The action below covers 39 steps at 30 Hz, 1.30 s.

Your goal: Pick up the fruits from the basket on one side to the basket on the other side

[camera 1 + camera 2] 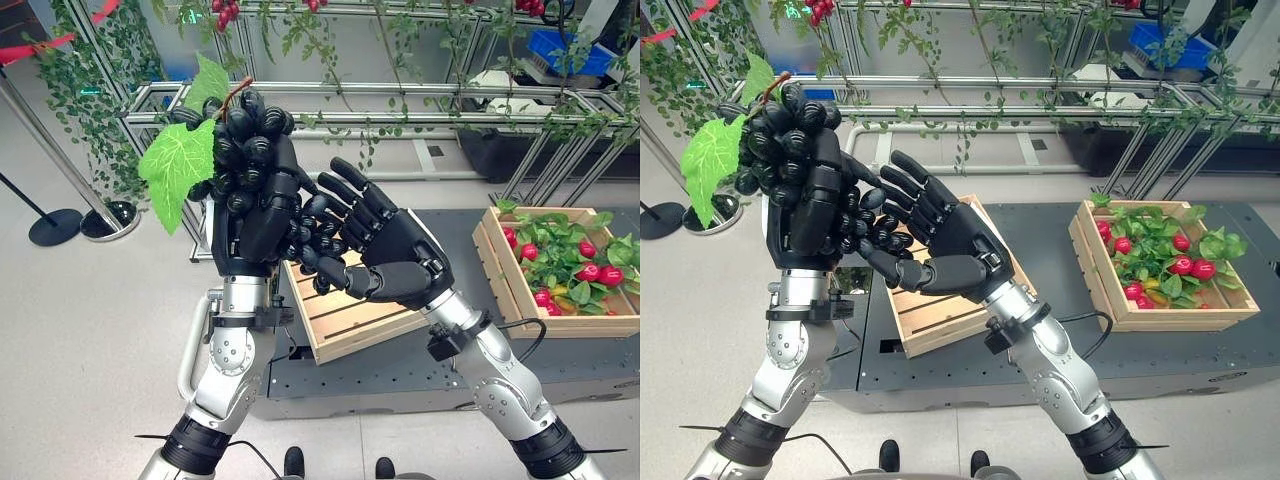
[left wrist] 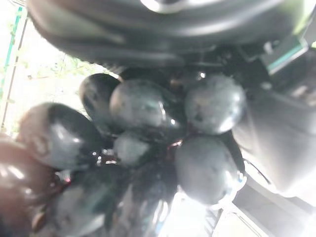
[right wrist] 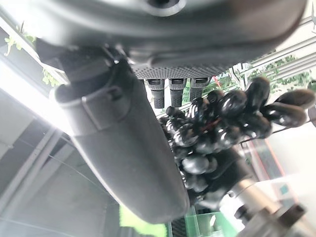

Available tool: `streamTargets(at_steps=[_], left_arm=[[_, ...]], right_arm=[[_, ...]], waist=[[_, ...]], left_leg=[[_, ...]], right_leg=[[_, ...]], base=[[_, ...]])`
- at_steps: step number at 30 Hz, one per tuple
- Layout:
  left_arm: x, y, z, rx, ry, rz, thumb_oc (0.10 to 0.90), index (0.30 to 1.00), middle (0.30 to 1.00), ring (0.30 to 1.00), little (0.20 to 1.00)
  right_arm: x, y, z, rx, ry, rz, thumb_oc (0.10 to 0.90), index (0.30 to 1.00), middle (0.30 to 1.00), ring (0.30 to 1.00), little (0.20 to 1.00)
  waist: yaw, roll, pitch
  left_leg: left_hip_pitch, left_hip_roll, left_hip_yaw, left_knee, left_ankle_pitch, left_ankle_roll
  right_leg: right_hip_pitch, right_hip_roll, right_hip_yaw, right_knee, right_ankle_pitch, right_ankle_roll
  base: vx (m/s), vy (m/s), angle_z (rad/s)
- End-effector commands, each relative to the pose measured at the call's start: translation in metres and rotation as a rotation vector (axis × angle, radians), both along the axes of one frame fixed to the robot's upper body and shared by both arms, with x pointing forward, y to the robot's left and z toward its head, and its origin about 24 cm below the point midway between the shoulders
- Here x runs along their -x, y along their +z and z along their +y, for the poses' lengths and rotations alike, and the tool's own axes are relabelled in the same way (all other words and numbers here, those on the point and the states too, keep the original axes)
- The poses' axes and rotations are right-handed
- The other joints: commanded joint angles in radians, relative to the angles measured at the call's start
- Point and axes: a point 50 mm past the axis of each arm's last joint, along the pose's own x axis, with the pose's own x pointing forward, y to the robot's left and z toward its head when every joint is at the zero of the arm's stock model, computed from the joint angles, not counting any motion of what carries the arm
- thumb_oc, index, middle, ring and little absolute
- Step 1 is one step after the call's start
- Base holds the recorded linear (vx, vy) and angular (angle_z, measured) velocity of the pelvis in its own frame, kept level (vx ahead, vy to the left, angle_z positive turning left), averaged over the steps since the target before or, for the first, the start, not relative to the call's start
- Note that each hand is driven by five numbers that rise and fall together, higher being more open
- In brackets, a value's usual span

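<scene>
Dark, glossy black grapes in a bunch (image 1: 245,150), with a brown stem and broad bright green leaves (image 1: 180,165) at the side, are held raised in the air in front of the robot, above and to the left of an empty slatted wooden crate (image 1: 345,315). The bunch is gripped by the left hand (image 1: 262,215), whose dark fingers are curled round the lower part of the cluster; in the left wrist view the round grapes (image 2: 148,113) are seen pressed close against the hand. The right hand (image 1: 395,255) is held just beside the bunch, with its fingers extended and slightly spread, their tips touching the lower grapes, and nothing is clasped in it. A second wooden crate (image 1: 500,270), filled with red fruits and green leaves (image 1: 575,265), is set well apart to the right on the same dark grey platform (image 1: 450,370). Behind, a metal tube frame hung with green vines (image 1: 400,110) is seen.
</scene>
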Motion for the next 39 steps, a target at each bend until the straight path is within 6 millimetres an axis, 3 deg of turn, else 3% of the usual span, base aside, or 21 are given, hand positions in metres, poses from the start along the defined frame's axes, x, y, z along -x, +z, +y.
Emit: streamTargets(at_steps=[1,13,15,16,17,18,39], left_arm=[[0.01,0.044,-0.011,0.004,-0.085,-0.306,0.4,0.3,0.3,0.3,0.3],[0.01,0.044,-0.018,-0.012,-0.179,-0.308,0.4,0.3,0.3,0.3,0.3],[0.01,0.044,-0.019,-0.016,-0.192,-0.31,0.4,0.3,0.3,0.3,0.3],[0.01,0.043,-0.02,-0.018,-0.199,-0.307,0.4,0.3,0.3,0.3,0.3],[0.011,0.043,-0.022,-0.022,-0.207,-0.304,0.4,0.3,0.3,0.3,0.3],[0.011,0.043,-0.022,-0.025,-0.211,-0.302,0.4,0.3,0.3,0.3,0.3],[0.002,0.028,-0.018,-0.051,-0.153,-0.199,0.4,0.3,0.3,0.3,0.3]], right_arm=[[-0.001,0.019,0.003,-0.081,-0.082,-0.103,0.8,0.9,0.9,0.9,0.9],[-0.006,0.004,0.008,-0.107,-0.016,0.015,0.8,0.9,0.9,0.9,0.9],[-0.005,0.003,0.009,-0.119,-0.004,0.019,0.695,0.742,0.742,0.742,0.742],[-0.005,0.004,0.009,-0.127,0.001,0.024,0.591,0.587,0.587,0.587,0.587],[-0.004,0.005,0.01,-0.141,0.004,0.028,0.424,0.335,0.335,0.335,0.335],[-0.004,0.005,0.011,-0.146,0.006,0.026,0.4,0.3,0.3,0.3,0.3],[-0.002,0.011,0.005,-0.188,-0.011,-0.027,0.4,0.3,0.3,0.3,0.3]], waist=[[0.017,-0.013,-0.121],[0.021,-0.013,-0.114],[0.022,-0.014,-0.115],[0.022,-0.014,-0.115],[0.022,-0.014,-0.116],[0.022,-0.014,-0.115],[0.02,-0.013,-0.116]], left_leg=[[0.075,0.064,0.015,0.008,-0.129,-0.036],[0.071,0.068,0.011,0.008,-0.124,-0.037],[0.07,0.069,0.011,0.008,-0.124,-0.037],[0.07,0.069,0.011,0.008,-0.123,-0.037],[0.07,0.069,0.011,0.008,-0.123,-0.037],[0.069,0.069,0.01,0.008,-0.123,-0.037],[0.069,0.07,0.012,0.008,-0.12,-0.035]], right_leg=[[-0.046,-0.076,-0.009,0.001,0.037,0.049],[-0.048,-0.075,-0.015,0.001,0.039,0.047],[-0.048,-0.075,-0.016,0.001,0.039,0.046],[-0.048,-0.075,-0.017,0.001,0.039,0.046],[-0.049,-0.076,-0.017,0.001,0.039,0.046],[-0.049,-0.075,-0.017,0.001,0.039,0.046],[-0.052,-0.074,-0.01,0.001,0.041,0.044]], base=[[0.0,0.0,0.0],[0.0,0.0,0.0],[0.0,0.0,0.0],[0.0,0.0,0.0],[0.0,0.0,0.0],[0.0,0.0,0.0],[0.0,0.0,0.0]])
